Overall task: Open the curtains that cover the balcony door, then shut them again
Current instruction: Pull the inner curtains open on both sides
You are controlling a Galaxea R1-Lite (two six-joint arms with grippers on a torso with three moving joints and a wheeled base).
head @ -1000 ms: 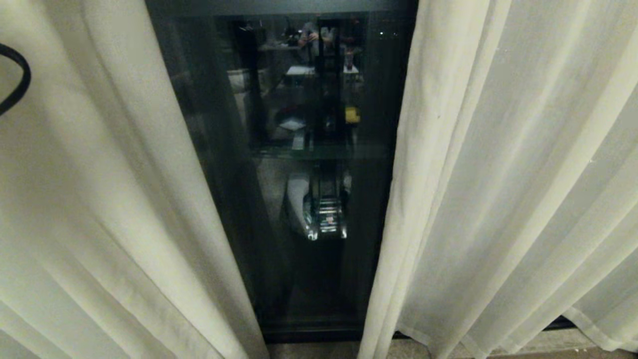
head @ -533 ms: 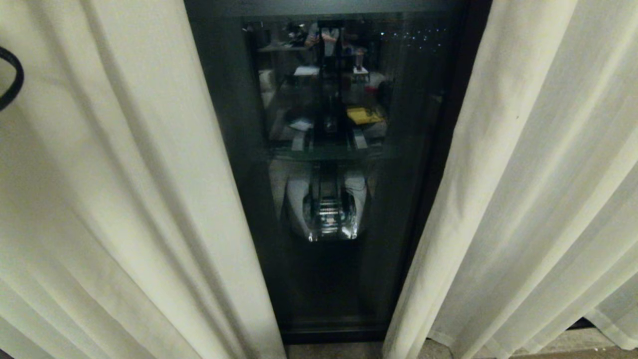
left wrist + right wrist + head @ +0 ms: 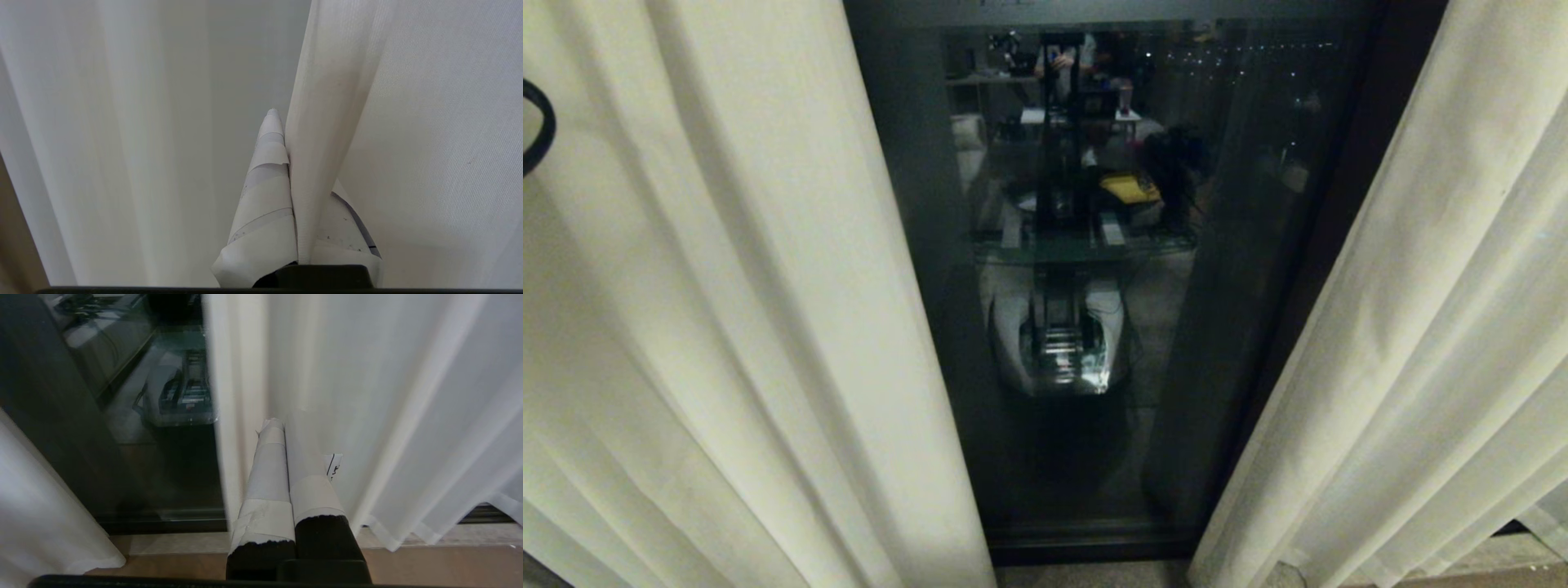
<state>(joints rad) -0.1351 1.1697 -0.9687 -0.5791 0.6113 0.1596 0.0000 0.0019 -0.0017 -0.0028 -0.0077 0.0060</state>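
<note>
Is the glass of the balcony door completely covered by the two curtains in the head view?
No, the curtains hang apart, and a wide dark strip of the balcony door shows between them.

No text can be read; black marks on a white tag (image 3: 334,466) are illegible.

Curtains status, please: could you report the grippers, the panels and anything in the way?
Left gripper shut on left curtain panel. Right gripper shut on right curtain panel. Balcony door glass showing between them. Nothing blocking.
</note>
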